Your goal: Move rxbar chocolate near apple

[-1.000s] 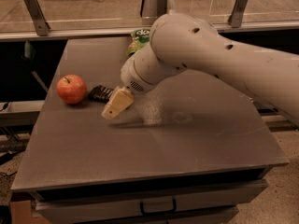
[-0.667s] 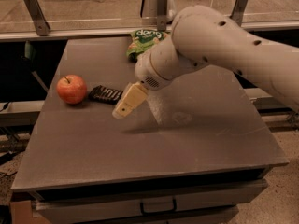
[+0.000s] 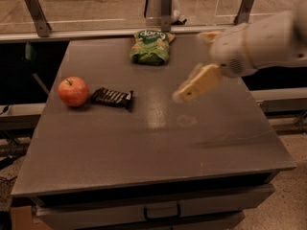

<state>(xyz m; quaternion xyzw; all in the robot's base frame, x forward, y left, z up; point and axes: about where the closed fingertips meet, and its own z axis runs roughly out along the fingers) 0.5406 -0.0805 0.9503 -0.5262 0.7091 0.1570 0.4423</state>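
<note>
The red-orange apple (image 3: 73, 91) sits at the left of the grey table (image 3: 158, 147). The rxbar chocolate (image 3: 112, 97), a flat black bar with white stripes, lies just right of the apple, close to it with a small gap. My gripper (image 3: 194, 86) hangs in the air over the table's right middle, well to the right of the bar and above it. It holds nothing. Its cream fingers (image 3: 197, 84) point down-left from the white arm, which enters from the right.
A green snack bag (image 3: 151, 46) with white lettering lies at the back middle of the table. A metal rail with posts (image 3: 144, 30) runs behind the table. Drawers (image 3: 158, 210) sit under the front edge.
My gripper and arm have drawn back up and to the right, away from the bar. The bar now lies uncovered beside the apple, and the green bag shows fully.
</note>
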